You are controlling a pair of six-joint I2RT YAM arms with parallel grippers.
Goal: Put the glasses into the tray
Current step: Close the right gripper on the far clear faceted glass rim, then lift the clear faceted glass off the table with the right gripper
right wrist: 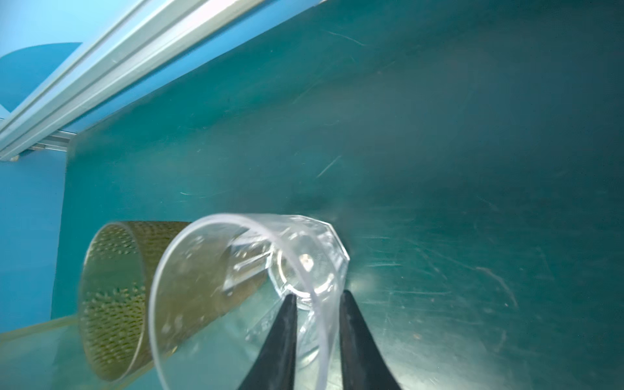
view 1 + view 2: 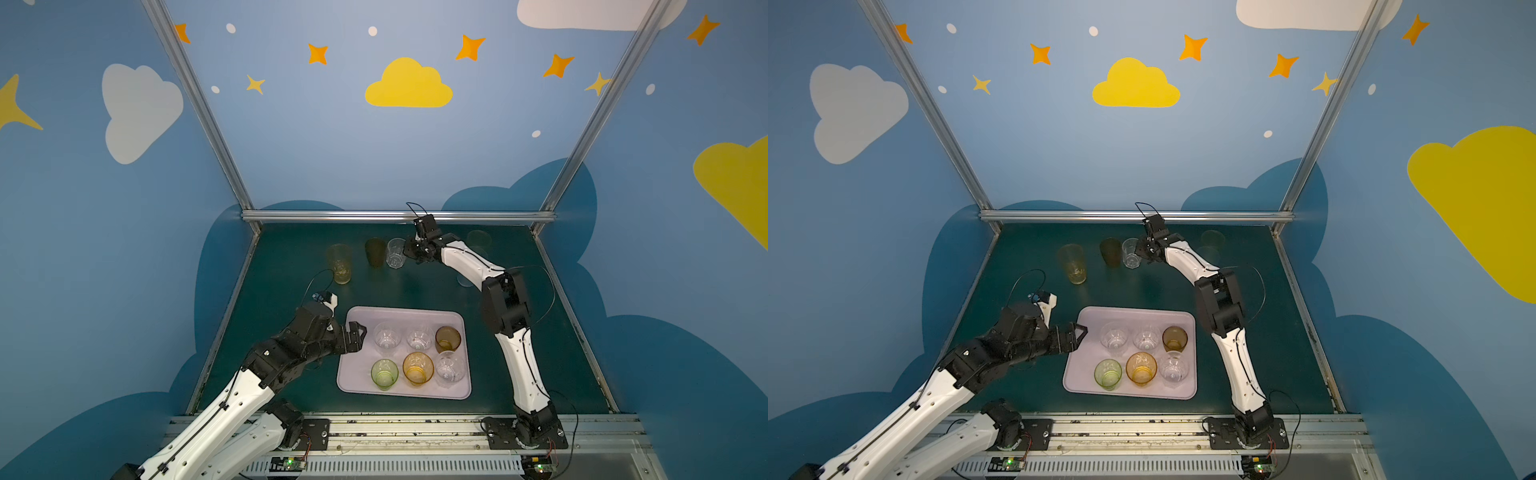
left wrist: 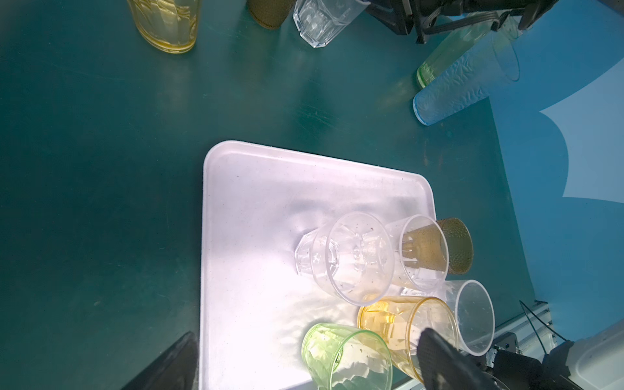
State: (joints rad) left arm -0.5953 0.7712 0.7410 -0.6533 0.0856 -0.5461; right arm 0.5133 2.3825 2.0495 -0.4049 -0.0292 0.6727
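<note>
At the bench's [image 2: 415, 291] far edge, the right tool [image 1: 317, 300] straddles the wall of a clear faceted tumbler [image 1: 304, 263], one finger inside and one outside, seemingly to lift it by the rim clear of the brown tumbler [image 1: 111, 304] just beside it; whether the pinch has closed cannot be told. The left tool [image 2: 356, 337], spread wide and empty, hangs over the tray's [image 2: 361, 374] far left corner. The tray, by the bench's near edge, holds six upright glasses [image 2: 386, 337] in two rows, an amber tumbler [image 2: 417, 368] among them, its left third bare. A yellow tumbler [image 2: 340, 264], a pale blue tumbler [image 3: 456, 91] and a tall green tumbler [image 3: 445, 54] sit outside it.
</note>
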